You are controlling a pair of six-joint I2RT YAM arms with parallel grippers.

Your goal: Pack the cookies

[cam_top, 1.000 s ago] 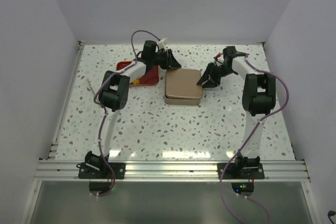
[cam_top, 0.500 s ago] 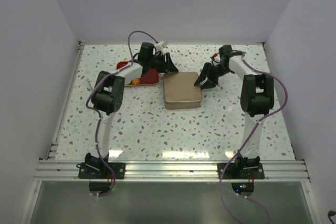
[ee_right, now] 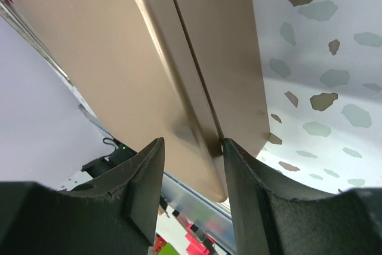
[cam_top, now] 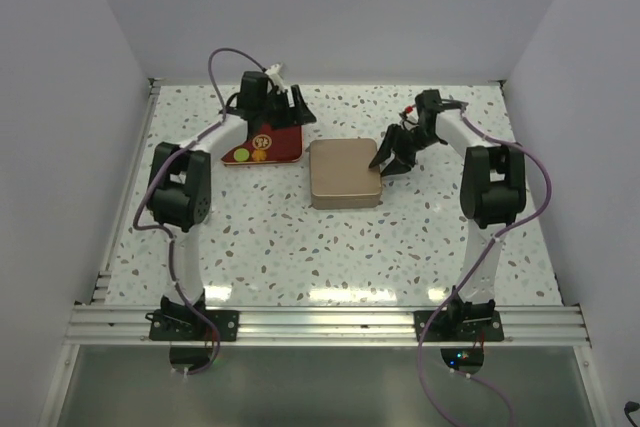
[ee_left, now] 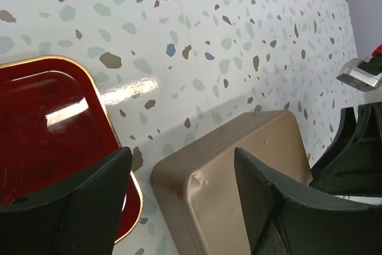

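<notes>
A shut tan tin (cam_top: 345, 174) lies mid-table. Left of it a red tray (cam_top: 282, 146) holds a green cookie (cam_top: 241, 155) and an orange cookie (cam_top: 258, 154); a third, round patterned cookie is also in view. My left gripper (cam_top: 298, 115) is open and empty over the tray's far right corner. In the left wrist view it (ee_left: 182, 207) hangs above the gap between the tray (ee_left: 48, 129) and the tin (ee_left: 239, 189). My right gripper (cam_top: 386, 159) is open at the tin's right edge. In the right wrist view it (ee_right: 191, 147) straddles the lid seam of the tin (ee_right: 137, 58).
White walls enclose the speckled table (cam_top: 330, 242) on three sides. An aluminium rail (cam_top: 330, 324) runs along the near edge by the arm bases.
My left arm has swung left and back, off the tin's corner, uncovering the tray and its cookies. The tin has shifted slightly towards the near edge. My right gripper has stayed at the tin's right edge.
</notes>
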